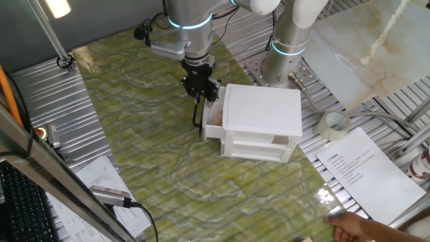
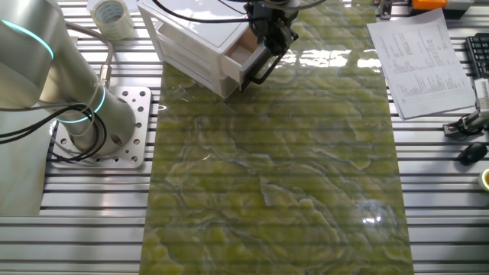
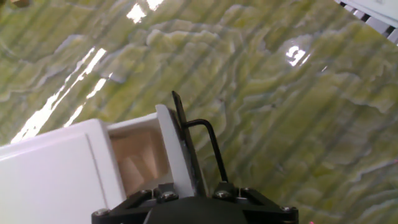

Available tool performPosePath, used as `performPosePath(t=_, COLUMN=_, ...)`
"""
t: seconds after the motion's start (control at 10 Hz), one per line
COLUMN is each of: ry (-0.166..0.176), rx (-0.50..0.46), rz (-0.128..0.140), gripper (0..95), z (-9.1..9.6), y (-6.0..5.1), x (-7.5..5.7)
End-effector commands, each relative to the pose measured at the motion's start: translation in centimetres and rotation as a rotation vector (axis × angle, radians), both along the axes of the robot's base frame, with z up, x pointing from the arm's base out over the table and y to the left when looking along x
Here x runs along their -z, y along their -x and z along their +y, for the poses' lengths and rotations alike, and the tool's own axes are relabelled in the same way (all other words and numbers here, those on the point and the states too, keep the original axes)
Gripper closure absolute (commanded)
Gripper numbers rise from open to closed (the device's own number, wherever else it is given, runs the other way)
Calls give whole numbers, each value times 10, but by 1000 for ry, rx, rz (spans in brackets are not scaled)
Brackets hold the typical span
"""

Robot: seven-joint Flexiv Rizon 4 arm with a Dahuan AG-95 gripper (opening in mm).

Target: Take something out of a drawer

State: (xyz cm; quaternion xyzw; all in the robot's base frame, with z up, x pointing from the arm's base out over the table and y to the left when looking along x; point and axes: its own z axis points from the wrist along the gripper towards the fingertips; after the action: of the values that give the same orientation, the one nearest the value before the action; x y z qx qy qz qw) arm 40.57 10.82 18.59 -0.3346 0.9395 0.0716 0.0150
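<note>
The gripper (image 1: 203,93) hangs at the open drawer (image 1: 212,122), pointing down at its front panel and black handle (image 1: 197,114). Its fingers seem partly parted, though in both fixed views they merge into one dark shape. The drawer's front seems to be held between them.

The drawer is the top one of the white cabinet (image 1: 262,111), and it is pulled partway out, leaving a gap between the cabinet's lid and the front panel. The hand sits at the front panel and handle rather than above the opening.

Inside, the hand view shows light-brown wooden shapes, and one cube (image 3: 132,171) lies near the front wall. It is still in the drawer, apart from the fingers.

The cabinet stands on the green mat (image 1: 154,154), near the arm's base. Judging by this, opening seems still under way; the narrow opening leaves little room for the fingers.
</note>
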Motion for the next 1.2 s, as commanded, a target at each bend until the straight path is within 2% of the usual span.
performPosePath(t=0.1, ry=-7, rx=5, rz=0, gripper=950, z=0, y=0, x=0)
performPosePath(t=1.2, ry=10, rx=-20, rz=-14, gripper=950, z=-8, y=1, x=-4)
